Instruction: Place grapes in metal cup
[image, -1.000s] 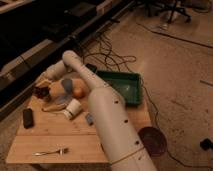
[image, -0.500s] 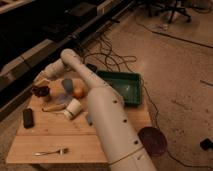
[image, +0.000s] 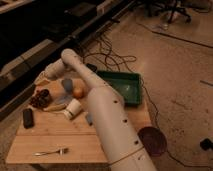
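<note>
The grapes, a dark maroon bunch, lie on the wooden table near its far left corner. The metal cup, small with a dark inside, stands right beside them, touching or nearly so. My white arm reaches from the lower right across the table and bends back to the left. My gripper hangs at the far left edge of the table, just behind and above the cup and the grapes. The grapes appear to rest on the table, not in the gripper.
A grey-blue cup and an orange round fruit sit right of the gripper. A white paper cup lies on its side. A black object lies at the left, a fork at the front, and a green tray at the far right.
</note>
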